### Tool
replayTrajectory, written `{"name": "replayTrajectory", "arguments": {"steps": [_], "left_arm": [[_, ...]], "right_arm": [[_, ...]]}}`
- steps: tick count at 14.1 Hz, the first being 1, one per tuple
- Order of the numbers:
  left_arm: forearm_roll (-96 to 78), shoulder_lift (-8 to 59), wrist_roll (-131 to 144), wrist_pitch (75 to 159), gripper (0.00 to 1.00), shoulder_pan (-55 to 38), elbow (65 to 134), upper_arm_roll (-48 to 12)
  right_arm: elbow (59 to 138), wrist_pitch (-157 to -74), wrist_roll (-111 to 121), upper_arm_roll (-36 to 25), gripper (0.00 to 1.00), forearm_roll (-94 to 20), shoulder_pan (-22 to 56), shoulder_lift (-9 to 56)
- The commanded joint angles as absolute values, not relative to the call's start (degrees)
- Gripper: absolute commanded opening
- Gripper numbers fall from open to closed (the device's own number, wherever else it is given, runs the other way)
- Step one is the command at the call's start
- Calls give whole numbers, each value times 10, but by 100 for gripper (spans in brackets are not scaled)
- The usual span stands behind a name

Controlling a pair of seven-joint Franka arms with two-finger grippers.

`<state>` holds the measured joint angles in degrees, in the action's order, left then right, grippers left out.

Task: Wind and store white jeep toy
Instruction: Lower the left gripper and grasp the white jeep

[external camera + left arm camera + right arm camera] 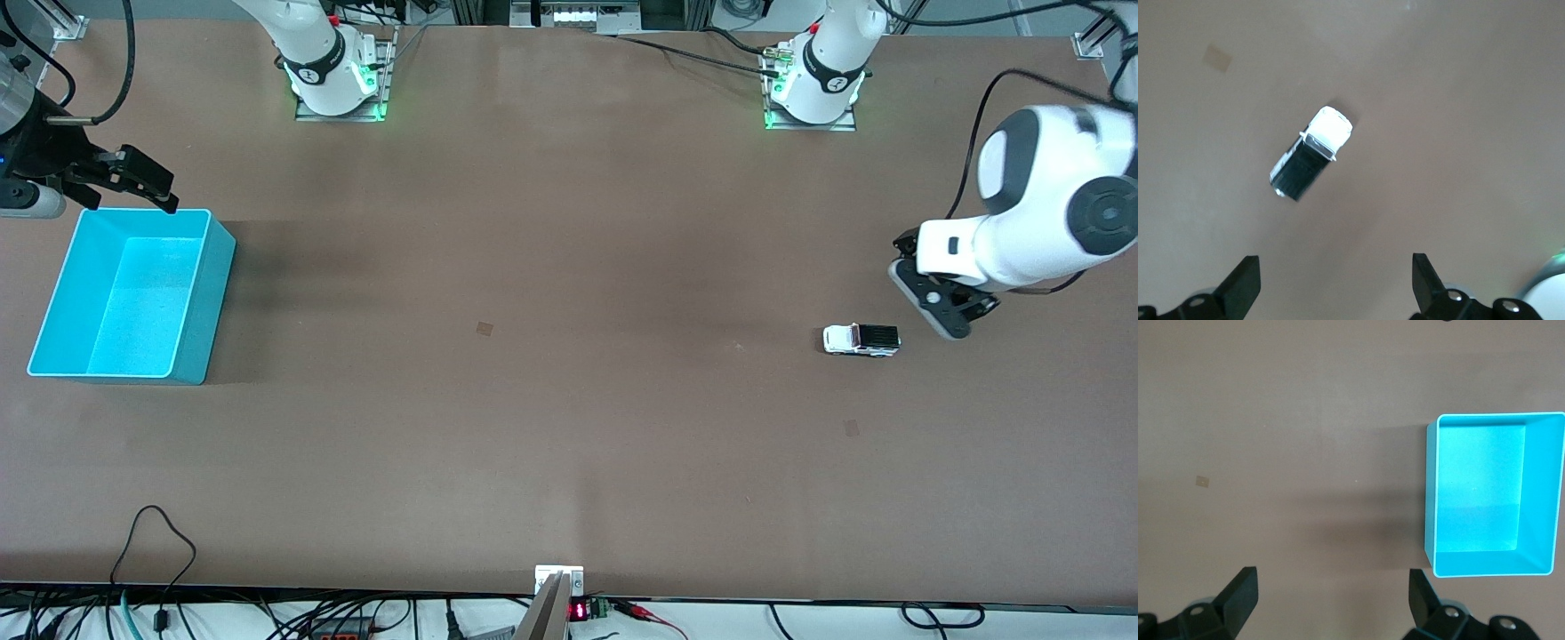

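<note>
Over at the left arm's end of the bench sits the white jeep toy [861, 340], all by itself on the bare brown surface, well apart from the cyan bin [133, 298] at the right arm's end. The left tool [944, 307] hangs just beside the jeep, slightly off to the outer side, with its two fingers spread wide and nothing between them; in the left wrist view the jeep [1311, 153] lies at a slant ahead of the fingertips [1245, 283], not lined up between them. That's my main worry: the thing is tiny and on wheels, so if the fingers come down skewed across its length I'd guess one touches first and just rolls or spins it away. A pull-back windup also means pressing it down and dragging it backward, and too little pressure would probably let the wheels skid on the smooth bench. Then there's the long trip to the bin, maybe with a handoff, where a shallow pinch could drop it. The right tool [133, 182] waits over the farther rim of the bin, fingers also apart and empty, and the bin [1495, 495] looks empty in the right wrist view. The jeep itself is white with a black roof panel, dark windows and small wheels, upright on all of them, hood pointing toward the bin's end.
</note>
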<state>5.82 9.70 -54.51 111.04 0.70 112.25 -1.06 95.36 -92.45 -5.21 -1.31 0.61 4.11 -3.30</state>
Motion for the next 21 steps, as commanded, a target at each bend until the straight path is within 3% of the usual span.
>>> {"name": "replayTrajectory", "arguments": {"steps": [1, 9, 15, 16, 17, 18, 19, 20, 21], "left_arm": [[81, 140, -696, 1196, 100, 32, 1137, -11], [83, 174, -812, 1460, 100, 43, 1272, -12], [83, 223, -830, 1526, 99, 41, 1272, -13], [83, 228, -831, 1533, 95, 41, 1272, -13], [83, 228, -831, 1533, 83, 41, 1272, -14], [83, 227, -831, 1532, 55, 40, 1272, -14], [82, 228, -831, 1532, 42, 40, 1272, -14], [83, 229, -831, 1532, 33, 40, 1272, -14], [82, 230, -830, 1528, 29, 39, 1272, -14]], "right_arm": [[947, -922, -45, -12, 100, 8, 40, -31], [946, -922, -45, -12, 100, 8, 40, -30], [946, -922, -45, -12, 100, 8, 41, -30], [947, -922, -45, -12, 100, 8, 41, -30], [946, -922, -45, -12, 100, 8, 41, -30], [946, -922, -45, -12, 100, 8, 41, -30], [947, -922, -45, -12, 100, 8, 41, -30], [946, -922, -44, -12, 100, 8, 41, -29], [947, -922, -45, -12, 100, 8, 41, -27]]}}
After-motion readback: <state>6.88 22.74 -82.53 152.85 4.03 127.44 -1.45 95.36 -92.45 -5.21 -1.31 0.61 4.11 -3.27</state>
